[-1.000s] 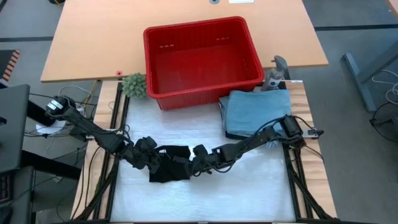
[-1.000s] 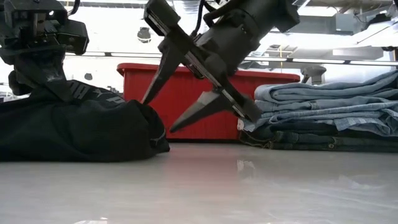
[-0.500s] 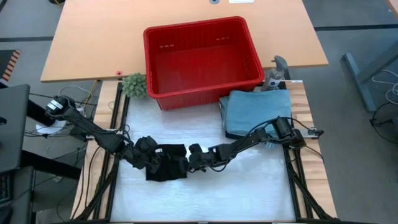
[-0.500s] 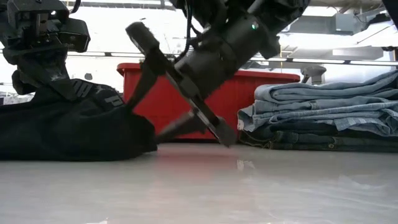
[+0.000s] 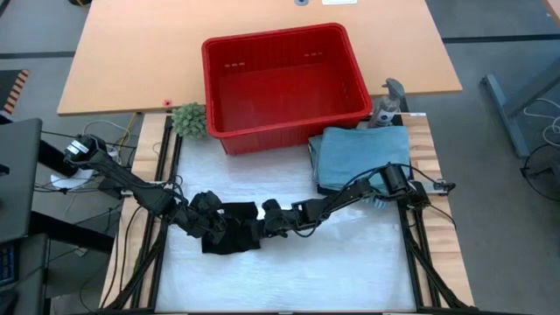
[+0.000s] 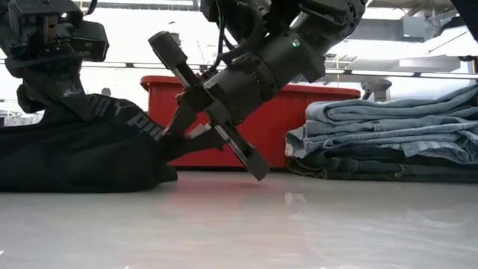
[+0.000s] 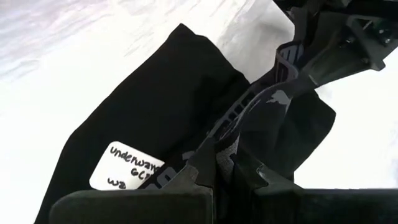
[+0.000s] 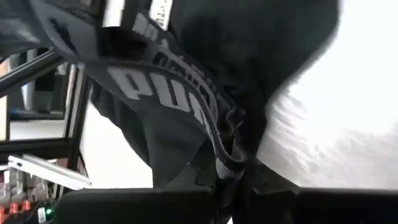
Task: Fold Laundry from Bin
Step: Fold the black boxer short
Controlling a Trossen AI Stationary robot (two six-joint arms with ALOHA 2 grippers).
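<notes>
White matting covers the table, where the black underwear (image 5: 229, 229) lies in front of the empty red bin (image 5: 284, 83). Right gripper (image 5: 265, 224) has just closed on its waistband; left gripper (image 5: 210, 223) stays clamped opposite, ready for folding.

Both arms reached low toward the middle, their wrists bent down and nearly meeting. The left claw (image 5: 213, 226) was pinched tight on the black garment (image 5: 232, 234). The right claw (image 5: 262, 220), tilted steeply, was closed on the same garment's waistband.
</notes>
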